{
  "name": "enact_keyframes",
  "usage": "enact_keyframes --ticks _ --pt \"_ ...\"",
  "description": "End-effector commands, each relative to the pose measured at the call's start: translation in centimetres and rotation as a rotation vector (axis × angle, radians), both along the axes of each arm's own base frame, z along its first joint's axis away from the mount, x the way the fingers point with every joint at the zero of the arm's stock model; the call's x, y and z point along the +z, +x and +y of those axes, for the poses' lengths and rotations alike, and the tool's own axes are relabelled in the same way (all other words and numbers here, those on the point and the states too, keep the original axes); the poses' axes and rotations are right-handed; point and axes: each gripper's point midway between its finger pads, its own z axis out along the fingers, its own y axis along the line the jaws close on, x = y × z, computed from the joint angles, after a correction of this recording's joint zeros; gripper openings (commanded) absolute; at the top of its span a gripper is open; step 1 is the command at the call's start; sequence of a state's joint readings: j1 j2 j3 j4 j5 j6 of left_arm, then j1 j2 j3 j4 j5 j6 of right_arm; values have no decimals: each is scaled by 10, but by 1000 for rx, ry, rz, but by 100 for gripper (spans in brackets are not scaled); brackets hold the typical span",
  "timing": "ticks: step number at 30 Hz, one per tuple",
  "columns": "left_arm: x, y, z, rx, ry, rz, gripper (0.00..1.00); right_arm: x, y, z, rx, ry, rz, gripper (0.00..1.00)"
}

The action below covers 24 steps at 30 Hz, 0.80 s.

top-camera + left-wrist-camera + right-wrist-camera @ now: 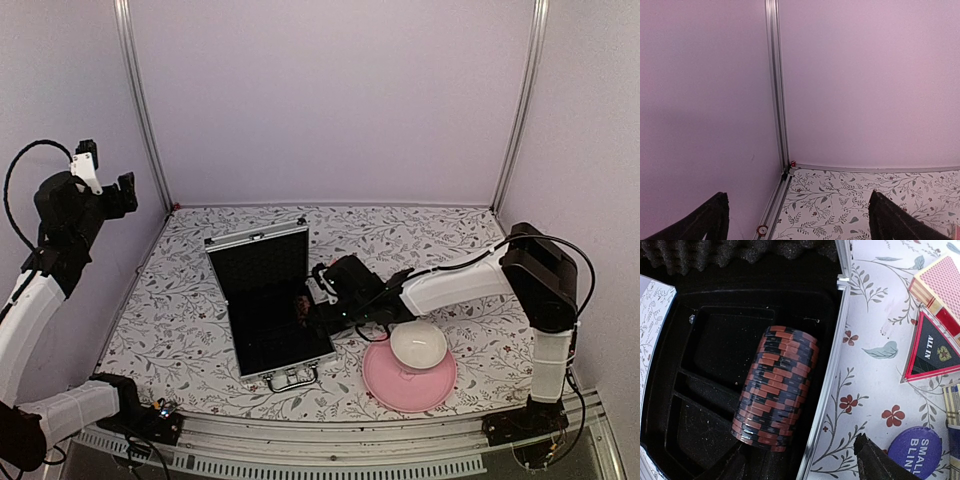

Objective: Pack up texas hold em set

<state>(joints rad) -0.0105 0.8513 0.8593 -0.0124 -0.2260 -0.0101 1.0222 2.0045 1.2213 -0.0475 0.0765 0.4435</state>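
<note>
The silver briefcase (262,243) lies open mid-table, black lining up, handle toward the near edge. In the right wrist view a dark red chip stack (775,387) lies on its side in the case's lining (710,350); it shows in the top view (300,303) too. My right gripper (805,467) is open and straddles the case's right rim just behind the stack; in the top view it (312,305) is at that rim. Outside the case lie the red card box (937,282), a blue round disc (915,452) and a gold-edged box (952,407), cut off at the frame edge. My left gripper (800,225) is open and empty, raised high at the far left (126,193).
A white bowl (418,345) sits on a pink plate (412,388) at the near right, close to my right arm. A black-and-red triangular "ALL IN" marker (932,347) lies beside the card box. A small round fitting sits on the left side rail.
</note>
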Motion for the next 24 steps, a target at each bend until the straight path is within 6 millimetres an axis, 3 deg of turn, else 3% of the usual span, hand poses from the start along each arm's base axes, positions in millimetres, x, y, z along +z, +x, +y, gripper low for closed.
enact_keyframes --ticks 1,24 --pt "4 -1 -3 -8 8 -22 97 18 21 12 -43 70 -50 71" --pt "5 -1 -4 -16 7 -25 97 9 42 24 -53 85 -71 70"
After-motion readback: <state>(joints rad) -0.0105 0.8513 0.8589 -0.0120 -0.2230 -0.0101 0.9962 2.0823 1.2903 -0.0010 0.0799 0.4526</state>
